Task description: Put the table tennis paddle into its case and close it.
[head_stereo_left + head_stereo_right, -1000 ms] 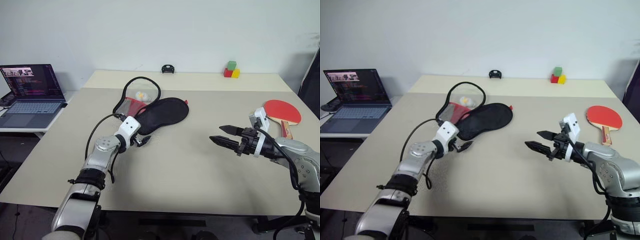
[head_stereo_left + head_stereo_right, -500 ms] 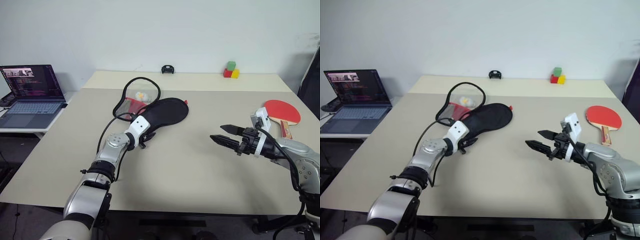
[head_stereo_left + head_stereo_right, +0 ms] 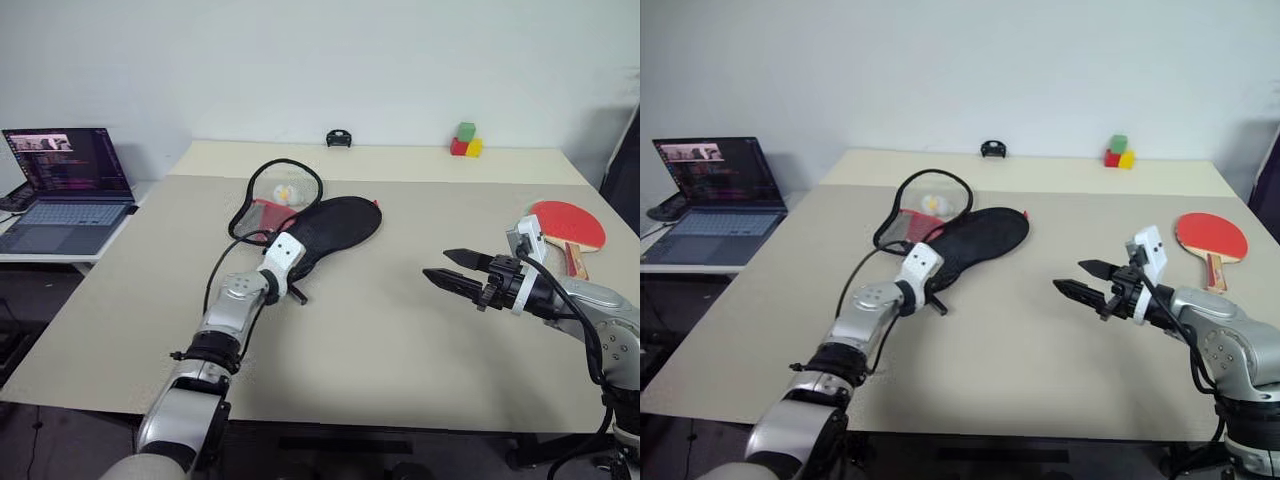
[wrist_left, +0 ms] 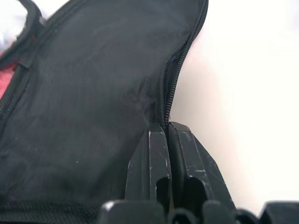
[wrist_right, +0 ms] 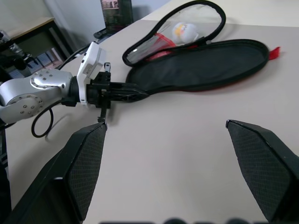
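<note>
The left tool [image 3: 297, 296] is pressed together on the near zip edge of the case [image 3: 335, 226], which lies left of centre on the surface [image 3: 380, 340]. The right tool [image 3: 452, 274] hangs spread and empty above the surface. The table tennis paddle [image 3: 562, 224] lies at the far right, well apart from the case. To do this step well, hold the pinch firm, lift the edge to widen the opening, and avoid dragging the case.
</note>
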You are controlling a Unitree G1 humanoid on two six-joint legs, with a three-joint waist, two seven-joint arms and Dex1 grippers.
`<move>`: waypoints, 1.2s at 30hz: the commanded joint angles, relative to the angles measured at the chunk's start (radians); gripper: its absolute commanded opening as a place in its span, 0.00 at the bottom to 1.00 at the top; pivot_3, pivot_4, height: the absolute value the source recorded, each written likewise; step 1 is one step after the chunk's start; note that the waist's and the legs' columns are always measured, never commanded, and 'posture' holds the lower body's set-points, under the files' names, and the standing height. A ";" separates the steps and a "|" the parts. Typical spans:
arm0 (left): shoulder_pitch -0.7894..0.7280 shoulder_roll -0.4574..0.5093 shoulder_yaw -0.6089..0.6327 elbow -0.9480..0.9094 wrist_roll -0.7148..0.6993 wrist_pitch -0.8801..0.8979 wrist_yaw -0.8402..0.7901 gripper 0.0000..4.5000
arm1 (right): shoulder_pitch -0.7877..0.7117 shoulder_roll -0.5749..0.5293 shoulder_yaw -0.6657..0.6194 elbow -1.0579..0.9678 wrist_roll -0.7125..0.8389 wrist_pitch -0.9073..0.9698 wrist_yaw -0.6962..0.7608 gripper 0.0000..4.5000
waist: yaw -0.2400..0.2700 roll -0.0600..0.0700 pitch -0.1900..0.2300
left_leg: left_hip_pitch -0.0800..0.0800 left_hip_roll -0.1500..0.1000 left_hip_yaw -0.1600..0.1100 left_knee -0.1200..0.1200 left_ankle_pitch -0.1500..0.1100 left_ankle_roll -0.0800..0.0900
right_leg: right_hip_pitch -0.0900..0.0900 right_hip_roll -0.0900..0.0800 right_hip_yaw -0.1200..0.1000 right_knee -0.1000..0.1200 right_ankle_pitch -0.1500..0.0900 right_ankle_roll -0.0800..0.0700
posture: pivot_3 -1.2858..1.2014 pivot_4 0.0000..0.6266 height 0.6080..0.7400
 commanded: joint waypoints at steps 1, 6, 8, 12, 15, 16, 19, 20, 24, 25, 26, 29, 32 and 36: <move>-0.035 -0.097 0.047 -0.102 -0.071 0.135 0.109 0.01 | -0.003 -0.013 -0.032 -0.043 0.024 0.000 -0.006 1.00 | 0.001 0.000 0.000 | -0.001 0.000 0.000 0.000 0.000 0.000 | 0.000 0.000 0.000 0.000 0.000 0.000 | 0.52 0.24 1.00; -0.102 -0.194 0.093 -0.085 -0.109 0.186 0.221 0.01 | -0.007 -0.013 -0.035 -0.045 0.025 0.003 -0.011 1.00 | -0.003 -0.001 0.001 | -0.001 0.000 0.000 0.000 0.000 0.000 | -0.001 0.000 0.000 0.000 0.000 0.000 | 0.52 0.24 1.00; -0.155 -0.234 0.104 -0.035 -0.117 0.173 0.260 0.01 | -0.005 -0.014 -0.035 -0.049 0.025 0.002 -0.012 1.00 | -0.003 -0.001 0.001 | -0.001 0.000 0.000 0.000 0.000 0.000 | -0.001 0.000 0.000 0.000 0.000 0.000 | 0.52 0.24 1.00; -0.259 -0.286 0.110 0.097 -0.113 0.130 0.296 0.01 | 0.001 -0.013 -0.038 -0.058 0.028 0.003 -0.022 1.00 | -0.003 -0.001 0.001 | -0.001 0.000 0.001 0.000 0.000 0.000 | -0.001 0.000 0.000 0.000 0.000 0.000 | 0.52 0.24 1.00; -0.283 -0.304 0.099 0.155 -0.100 0.105 0.305 0.01 | 0.007 -0.015 -0.043 -0.059 0.027 0.001 -0.023 1.00 | -0.008 -0.001 0.001 | -0.001 0.000 0.001 0.000 0.000 0.000 | -0.001 0.000 0.001 -0.001 0.000 0.000 | 0.52 0.24 1.00; -0.288 -0.311 0.094 0.170 -0.096 0.097 0.309 0.01 | 0.009 -0.015 -0.045 -0.059 0.027 0.000 -0.024 1.00 | -0.009 -0.001 0.001 | -0.001 0.000 0.002 -0.001 0.000 -0.001 | -0.001 0.000 0.001 -0.001 0.000 0.000 | 0.52 0.24 1.00; -0.297 -0.335 0.081 0.209 -0.089 0.089 0.315 0.01 | 0.018 -0.014 -0.052 -0.064 0.026 -0.002 -0.027 1.00 | -0.009 -0.002 0.001 | -0.001 0.000 0.001 -0.001 0.000 -0.001 | -0.001 0.000 0.001 -0.001 0.000 0.000 | 0.52 0.24 1.00; -0.298 -0.339 0.075 0.216 -0.086 0.089 0.313 0.01 | 0.020 -0.013 -0.052 -0.066 0.026 -0.002 -0.029 1.00 | -0.009 -0.002 0.001 | -0.001 0.000 0.001 -0.001 0.000 -0.001 | -0.001 0.000 0.001 -0.001 0.000 0.000 | 0.52 0.24 1.00; -0.293 -0.354 0.070 0.215 -0.093 0.102 0.290 0.06 | 0.028 -0.010 -0.057 -0.073 0.026 -0.002 -0.035 1.00 | -0.009 -0.002 0.001 | -0.001 0.000 0.001 -0.001 0.001 -0.002 | -0.001 0.000 0.001 -0.001 0.000 0.000 | 0.52 0.24 1.00; -0.291 -0.356 0.074 0.212 -0.097 0.098 0.289 0.12 | 0.029 -0.010 -0.057 -0.073 0.026 -0.003 -0.036 1.00 | -0.009 -0.002 0.001 | -0.001 0.000 0.001 -0.001 0.002 -0.003 | -0.001 0.000 0.001 -0.001 0.000 0.000 | 0.52 0.24 1.00; -0.290 -0.359 0.080 0.208 -0.103 0.097 0.289 0.16 | 0.030 -0.009 -0.057 -0.074 0.025 -0.003 -0.036 1.00 | -0.009 -0.002 0.001 | -0.001 0.000 0.002 -0.001 0.002 -0.003 | -0.001 0.000 0.001 -0.001 0.000 0.000 | 0.52 0.24 1.00; -0.293 -0.360 0.089 0.204 -0.109 0.094 0.288 0.39 | 0.029 -0.009 -0.055 -0.072 0.025 -0.004 -0.039 1.00 | -0.009 -0.002 0.001 | -0.001 0.000 0.001 -0.001 0.002 -0.003 | -0.001 0.000 0.001 -0.001 0.000 0.000 | 0.52 0.24 1.00; -0.292 -0.359 0.099 0.184 -0.133 0.103 0.261 0.63 | 0.027 -0.010 -0.052 -0.069 0.024 -0.006 -0.039 1.00 | -0.010 -0.002 0.001 | -0.001 0.000 0.002 -0.001 0.002 -0.003 | -0.001 0.000 0.001 -0.001 0.000 0.000 | 0.52 0.24 1.00; -0.265 -0.342 0.095 0.083 -0.165 0.127 0.192 0.85 | 0.017 -0.009 -0.046 -0.058 0.019 -0.008 -0.037 1.00 | -0.010 -0.002 0.001 | -0.001 0.000 0.002 -0.001 0.002 -0.003 | -0.001 0.000 0.001 -0.001 0.000 0.000 | 0.52 0.24 1.00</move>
